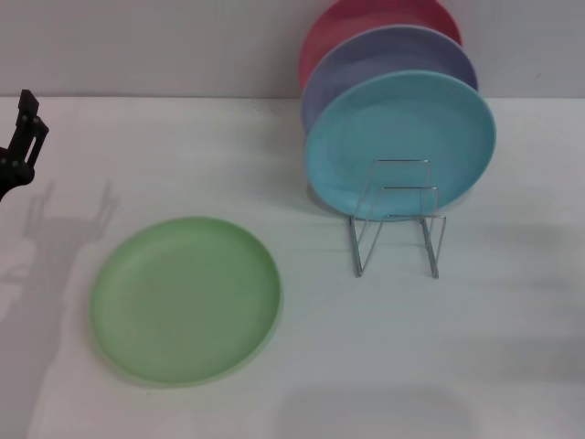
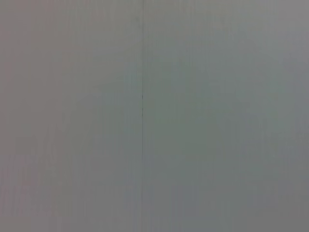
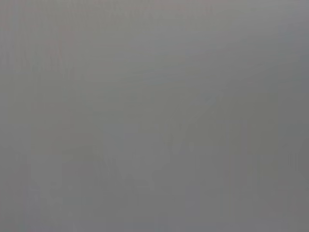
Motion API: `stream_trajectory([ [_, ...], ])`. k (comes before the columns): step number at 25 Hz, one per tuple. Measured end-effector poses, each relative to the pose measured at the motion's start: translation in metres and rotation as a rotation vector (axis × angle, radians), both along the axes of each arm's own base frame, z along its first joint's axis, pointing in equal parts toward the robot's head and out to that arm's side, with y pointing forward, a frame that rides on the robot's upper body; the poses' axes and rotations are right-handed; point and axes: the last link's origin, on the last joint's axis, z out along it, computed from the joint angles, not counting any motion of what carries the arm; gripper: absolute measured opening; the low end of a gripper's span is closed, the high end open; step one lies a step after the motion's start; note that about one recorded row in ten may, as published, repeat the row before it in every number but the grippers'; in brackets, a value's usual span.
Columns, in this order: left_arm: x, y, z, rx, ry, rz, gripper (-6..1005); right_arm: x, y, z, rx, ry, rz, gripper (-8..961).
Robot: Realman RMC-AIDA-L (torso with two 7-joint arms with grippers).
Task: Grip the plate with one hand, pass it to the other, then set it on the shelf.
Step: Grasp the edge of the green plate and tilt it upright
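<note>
The left claw (image 1: 26, 128) hangs at the far left edge of the table (image 1: 512, 347), high and well apart from everything, and whether it is wide or narrow cannot be told from here; both wrist views show only blank grey. The right claw is nowhere in sight. The plate (image 1: 186, 299) lies flat on the table, nearer the robot than the left claw and off to its right, untouched, so the first grip looks not yet begun. Farther right of the claw stands the shelf (image 1: 396, 218), a thin wire thing with a blue plate (image 1: 402, 142) leaning in it, a lavender plate (image 1: 388, 69) behind that and a red plate (image 1: 366, 23) at the back. Here is the worry: a plate lying flat offers only a low rim, so a claw coming down off-centre may push it across the smooth table rather than catch it. A hold on the rim alone could let the plate tip or slip at the hand-over, when two claws share one edge. And the shelf looks narrow and light, already loaded; a plate set in at an angle could knock the blue plate, shove the wire frame, or slide out of the front loop.
</note>
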Motion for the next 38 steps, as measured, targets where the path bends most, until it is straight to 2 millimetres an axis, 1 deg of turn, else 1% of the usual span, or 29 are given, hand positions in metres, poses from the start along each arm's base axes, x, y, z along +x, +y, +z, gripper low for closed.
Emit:
stream_trajectory([
  [15,0.004,0.002,0.001,0.010,0.001,-0.017,817,-0.003,0.003,0.000,0.000,0.000,0.010,634],
  [21,0.008,0.000,0.004,0.030,0.008,-0.049,817,-0.003,0.003,0.000,0.000,0.004,0.014,634],
  [26,0.016,-0.005,0.008,0.099,0.093,-0.087,816,-0.003,0.002,0.000,0.002,0.006,0.016,633],
  [27,0.020,-0.005,0.007,0.115,0.121,-0.100,816,-0.003,0.002,0.000,0.002,0.007,0.016,634],
  [29,0.023,-0.005,0.006,0.122,0.132,-0.101,816,-0.004,0.002,-0.001,0.001,0.010,0.017,634],
  [31,0.025,-0.001,0.004,0.130,0.147,-0.072,816,-0.004,0.002,-0.001,0.001,0.016,0.019,635],
  [32,0.027,0.007,0.001,0.124,0.152,-0.024,816,-0.005,0.003,-0.002,0.001,0.016,0.020,636],
  [33,0.027,0.007,0.001,0.124,0.152,-0.024,816,-0.005,0.003,-0.002,0.001,0.016,0.020,636],
  [36,0.029,0.020,-0.004,0.089,0.147,0.061,816,-0.006,0.004,-0.002,0.002,0.015,0.024,636],
  [37,0.033,0.029,-0.007,0.051,0.144,0.113,815,-0.006,0.004,-0.002,0.002,0.015,0.027,636],
  [38,0.033,0.029,-0.007,0.051,0.144,0.113,815,-0.006,0.004,-0.002,0.002,0.015,0.027,636],
])
